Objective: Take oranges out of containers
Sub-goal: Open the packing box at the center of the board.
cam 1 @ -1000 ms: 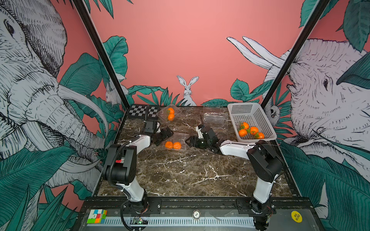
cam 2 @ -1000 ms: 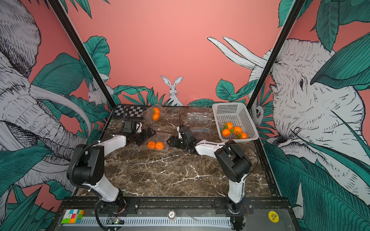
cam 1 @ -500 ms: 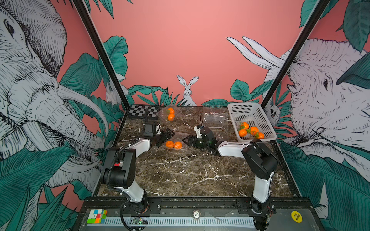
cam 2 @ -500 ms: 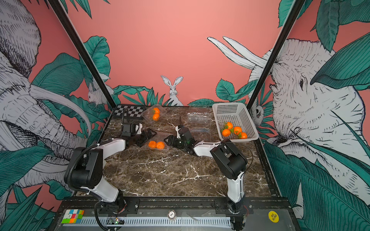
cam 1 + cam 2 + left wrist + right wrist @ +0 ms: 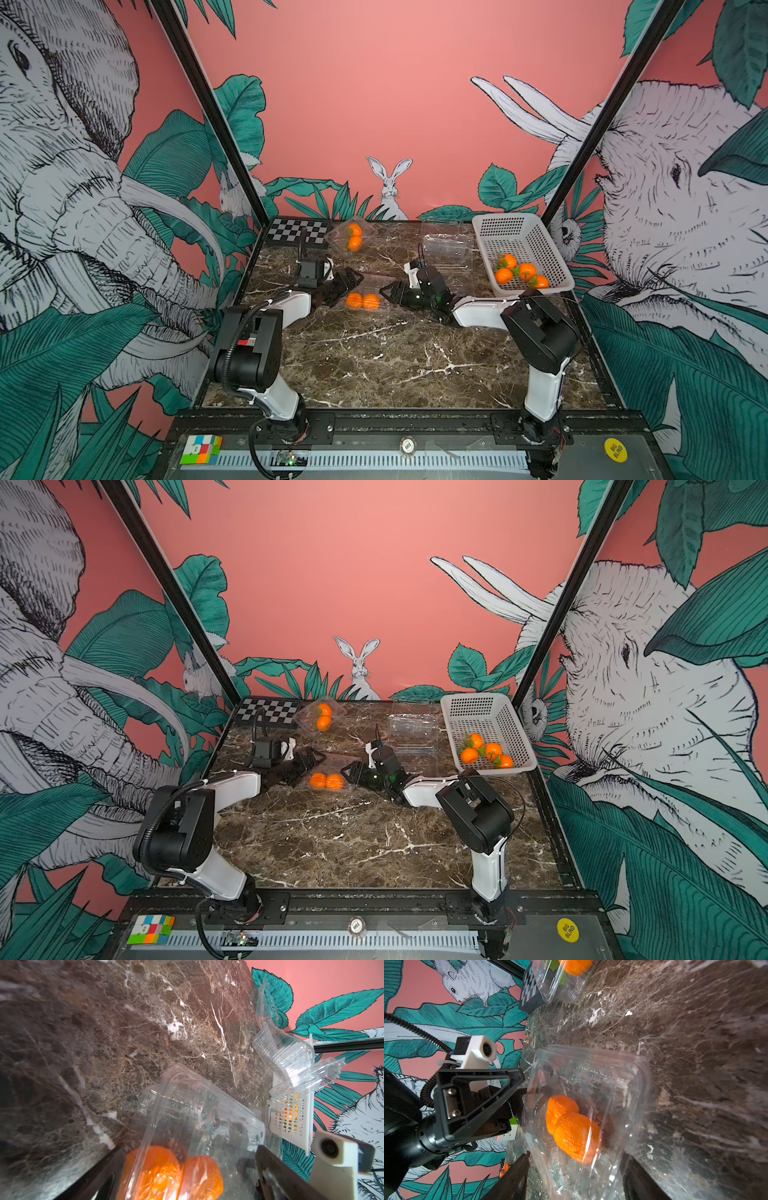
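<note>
Well apart from the white perforated plastic basket (image 5: 519, 237), out at mid-table, sits the clear thin-plastic clamshell box (image 5: 602, 1076) with two small round bright-orange fruits (image 5: 571, 1128) side by side inside — lid looks down over them. Left gripper (image 5: 343, 288) is at the box end farther from the basket, jaws spread as wide as they go, tips at the box's end, nothing clamped. Right gripper (image 5: 390, 294) is at the end nearer the basket, jaws partway open and straddling that end, box walls close against both jaws; can't tell if it's pinching or just bracketing. Second closed clear clamshell (image 5: 353, 237), also holding two oranges, stands at the back, even farther from the basket. Empty clear clamshells (image 5: 446, 249) lie just beside the basket; four loose oranges (image 5: 519, 272) are inside the basket.

Handling, my read: the box is light, slick and springy — it will likely skid on the brown marble tabletop (image 5: 395, 365) and buckle if squeezed mid-wall. It wants one gripper pinning the base by the stiffer rim flange while the other takes the lid lip at a corner. The fruit is round, firm-ish and rolls; take it across the middle with a gentle close, not by any leaf.
</note>
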### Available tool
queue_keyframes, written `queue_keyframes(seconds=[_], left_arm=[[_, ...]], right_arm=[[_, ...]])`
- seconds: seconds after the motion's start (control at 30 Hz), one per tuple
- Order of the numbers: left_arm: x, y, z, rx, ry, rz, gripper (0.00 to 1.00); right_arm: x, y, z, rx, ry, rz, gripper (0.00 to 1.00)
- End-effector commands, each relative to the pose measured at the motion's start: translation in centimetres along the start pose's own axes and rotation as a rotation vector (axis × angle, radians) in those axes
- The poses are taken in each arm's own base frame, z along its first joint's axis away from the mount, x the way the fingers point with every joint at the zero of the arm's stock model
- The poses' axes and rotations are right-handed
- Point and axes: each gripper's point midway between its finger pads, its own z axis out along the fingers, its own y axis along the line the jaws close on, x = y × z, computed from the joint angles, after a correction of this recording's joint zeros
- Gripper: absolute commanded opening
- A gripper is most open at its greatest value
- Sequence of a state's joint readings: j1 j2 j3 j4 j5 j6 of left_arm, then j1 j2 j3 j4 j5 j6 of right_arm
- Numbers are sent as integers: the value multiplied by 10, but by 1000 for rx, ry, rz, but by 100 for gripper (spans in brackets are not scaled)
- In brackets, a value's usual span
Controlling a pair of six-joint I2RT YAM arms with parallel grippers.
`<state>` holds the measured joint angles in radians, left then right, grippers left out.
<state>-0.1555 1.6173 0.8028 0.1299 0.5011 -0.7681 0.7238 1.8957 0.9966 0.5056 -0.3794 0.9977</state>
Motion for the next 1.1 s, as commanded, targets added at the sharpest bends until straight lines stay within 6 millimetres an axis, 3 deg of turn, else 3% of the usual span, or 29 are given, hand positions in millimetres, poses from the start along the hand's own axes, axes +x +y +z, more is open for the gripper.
queue_keyframes(seconds=[0.0,0.47,1.07], left_arm=[[1,-5,-5,24,-10,2,99],[4,-4,-7,28,-10,2,99],[5,-8,-9,53,-18,-9,99]], right_arm=[[-13,17,-12,-54,-48,-10,69],[-19,32,-16,-127,-68,9,69],[-33,30,-24,-184,-127,101,73]])
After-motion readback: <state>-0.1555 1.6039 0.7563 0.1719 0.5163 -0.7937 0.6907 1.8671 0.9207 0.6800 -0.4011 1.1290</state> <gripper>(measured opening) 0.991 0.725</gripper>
